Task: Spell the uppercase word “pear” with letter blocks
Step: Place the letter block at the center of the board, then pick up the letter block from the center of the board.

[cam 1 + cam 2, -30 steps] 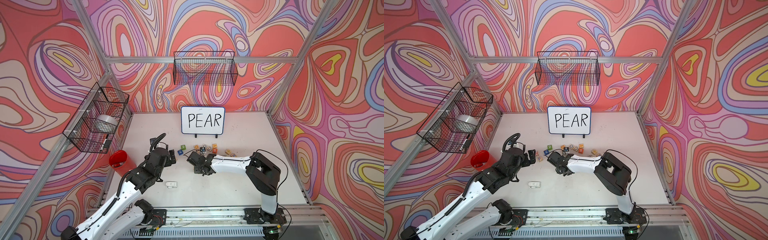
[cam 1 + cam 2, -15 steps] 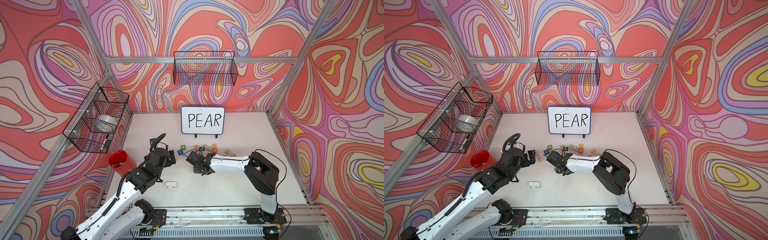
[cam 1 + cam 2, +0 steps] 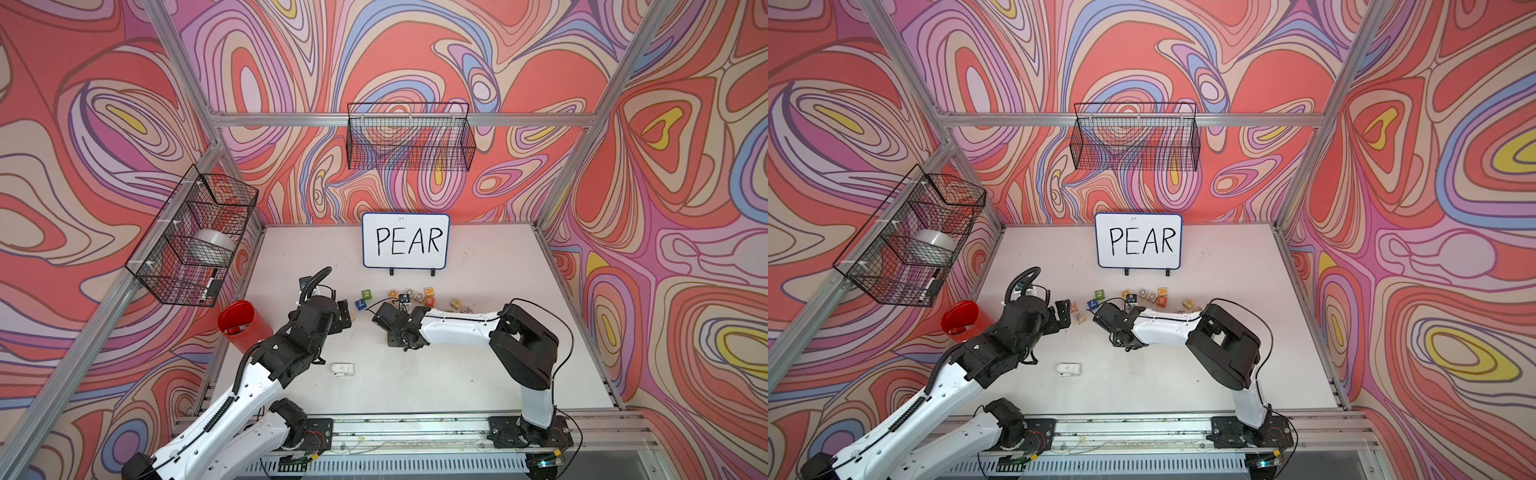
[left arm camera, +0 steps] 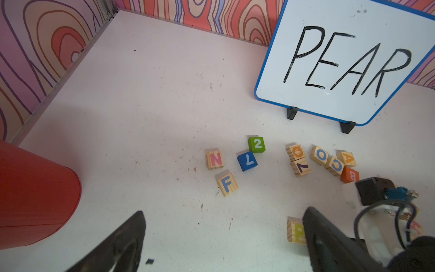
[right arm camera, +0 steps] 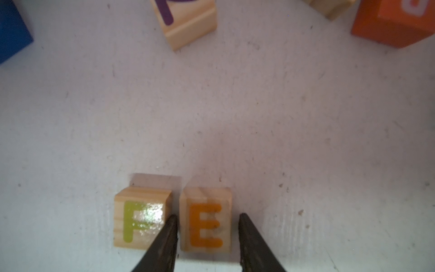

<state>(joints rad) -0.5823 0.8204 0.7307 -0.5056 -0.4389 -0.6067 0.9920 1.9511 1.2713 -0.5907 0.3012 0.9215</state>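
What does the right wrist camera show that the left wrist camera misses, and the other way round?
Only the right wrist view shows the E block, beside the P block, with the right gripper open around it. Only the left wrist view shows the PEAR whiteboard, the red cup, and the N block, F block and A block. Both show the P block, the blue cube and the orange cube.

PEAR on whiteboard (image 4: 341, 61), P block (image 5: 141, 221), E block (image 5: 206, 221) (orange), green cube (image 4: 256, 144) 2
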